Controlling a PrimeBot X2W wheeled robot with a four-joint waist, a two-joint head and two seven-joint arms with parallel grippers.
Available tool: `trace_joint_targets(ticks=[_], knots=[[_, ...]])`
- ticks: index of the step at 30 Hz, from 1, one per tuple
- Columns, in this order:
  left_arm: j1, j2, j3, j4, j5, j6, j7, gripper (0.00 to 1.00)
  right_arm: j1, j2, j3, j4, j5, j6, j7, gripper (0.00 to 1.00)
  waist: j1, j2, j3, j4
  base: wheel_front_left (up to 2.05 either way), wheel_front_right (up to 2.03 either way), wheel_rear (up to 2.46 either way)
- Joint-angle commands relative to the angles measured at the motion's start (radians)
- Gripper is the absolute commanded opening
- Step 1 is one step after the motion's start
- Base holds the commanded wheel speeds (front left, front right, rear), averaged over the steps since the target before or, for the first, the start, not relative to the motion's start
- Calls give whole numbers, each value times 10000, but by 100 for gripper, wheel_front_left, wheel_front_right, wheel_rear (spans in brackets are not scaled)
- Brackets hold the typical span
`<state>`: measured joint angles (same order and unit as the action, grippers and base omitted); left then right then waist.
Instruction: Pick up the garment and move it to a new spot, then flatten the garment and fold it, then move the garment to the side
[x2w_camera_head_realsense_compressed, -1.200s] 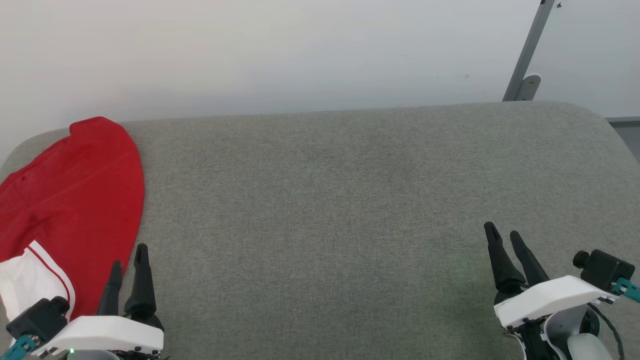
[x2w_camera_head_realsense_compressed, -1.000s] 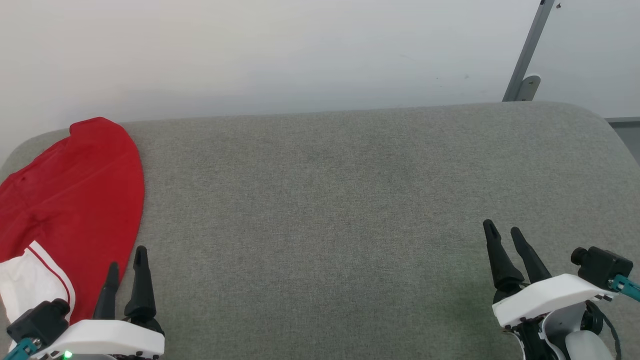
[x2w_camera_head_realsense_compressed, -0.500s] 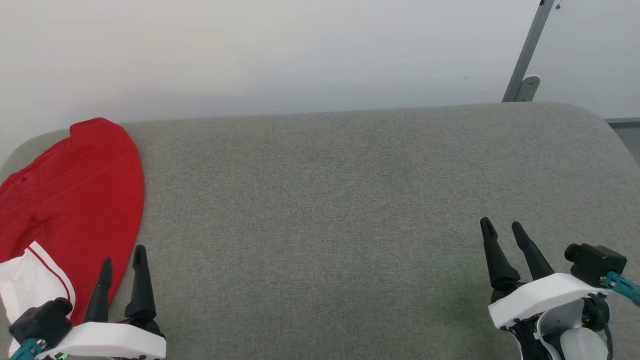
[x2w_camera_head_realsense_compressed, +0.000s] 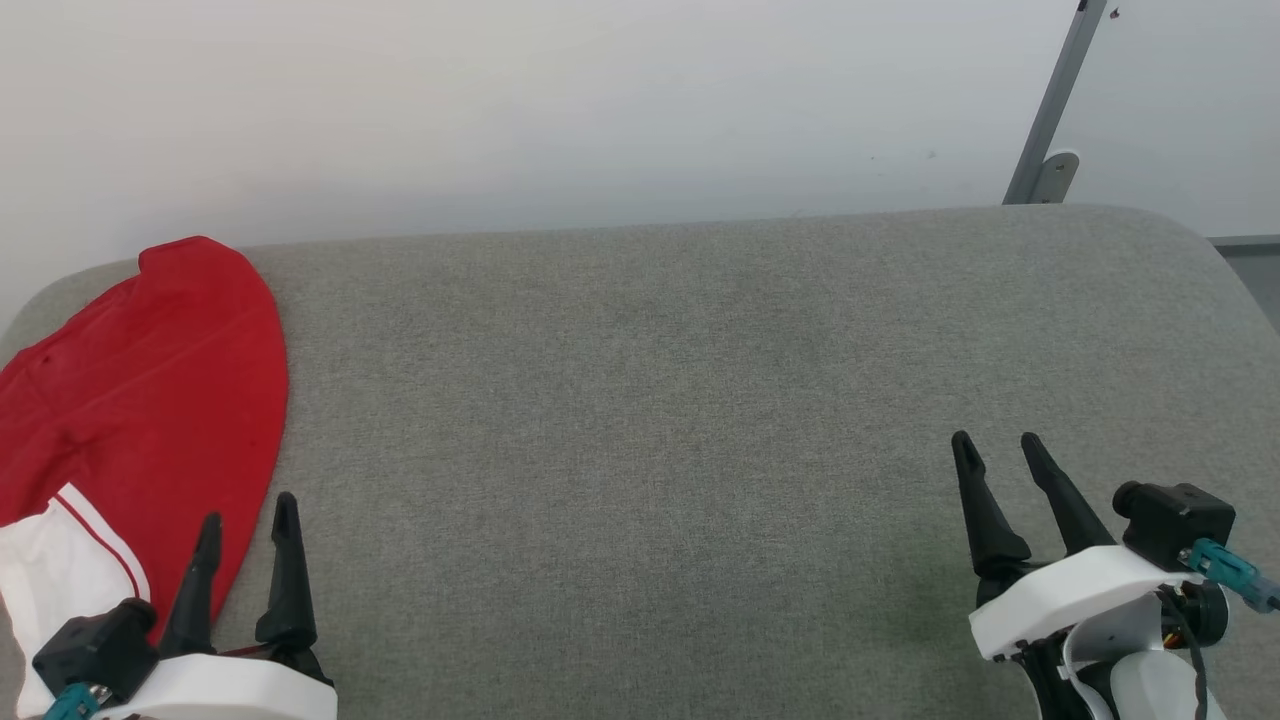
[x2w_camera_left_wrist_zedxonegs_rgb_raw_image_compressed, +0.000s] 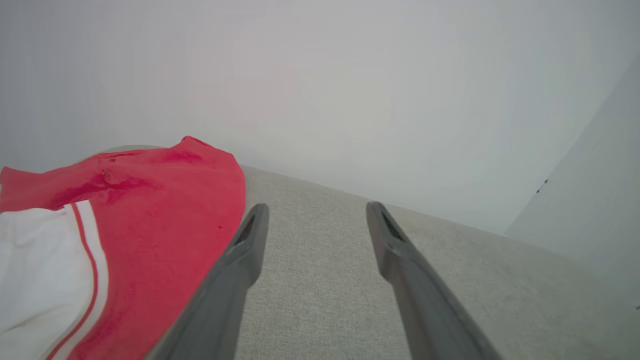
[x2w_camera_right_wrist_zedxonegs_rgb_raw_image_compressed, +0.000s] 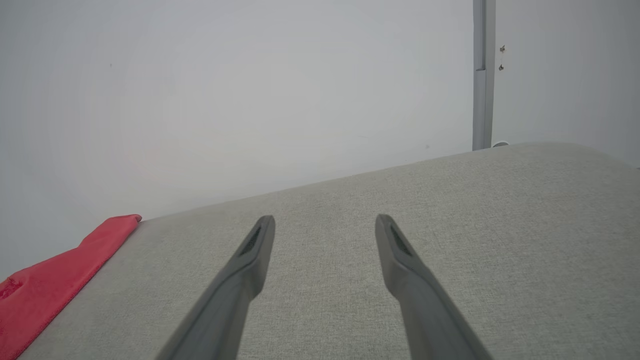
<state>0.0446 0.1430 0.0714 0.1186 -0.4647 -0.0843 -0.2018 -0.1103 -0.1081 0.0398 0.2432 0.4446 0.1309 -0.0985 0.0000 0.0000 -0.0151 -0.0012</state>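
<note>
- Garment (x2w_camera_head_realsense_compressed: 150, 400): red knit jersey, lying smooth at the left end of the surface, with its curved edge facing the centre.
- White sleeve (x2w_camera_head_realsense_compressed: 60, 570): red-striped trim, sitting at the garment's near corner.
- Upholstered surface (x2w_camera_head_realsense_compressed: 650, 450): grey woven fabric with rounded corners, carrying the garment.
- Left gripper (x2w_camera_head_realsense_compressed: 247, 510): jaws standing apart and grasping nothing, hovering just beside the garment's near edge.
- Right gripper (x2w_camera_head_realsense_compressed: 996, 440): released, gripping nothing, hanging over bare fabric well apart from the garment.
- Wall (x2w_camera_head_realsense_compressed: 500, 100): pale and matte, rising behind the surface.
- Metal post (x2w_camera_head_realsense_compressed: 1050, 110): grey, slanting at the far right.
</note>
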Motion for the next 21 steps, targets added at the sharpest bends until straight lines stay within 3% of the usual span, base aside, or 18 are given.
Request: trace_joint_targets(ticks=[1,21], knots=[[43,48,44,-104,290,-52,-94,100,-126,-55,50,-74,-220,-2,-113,100,0,0,-2,-1,0,0,0],[198,44,141,-219,1782,-207,-481,100,-147,-109,162,-166,-1644,-3,-418,100,0,0,-49,-4,0,0,0]])
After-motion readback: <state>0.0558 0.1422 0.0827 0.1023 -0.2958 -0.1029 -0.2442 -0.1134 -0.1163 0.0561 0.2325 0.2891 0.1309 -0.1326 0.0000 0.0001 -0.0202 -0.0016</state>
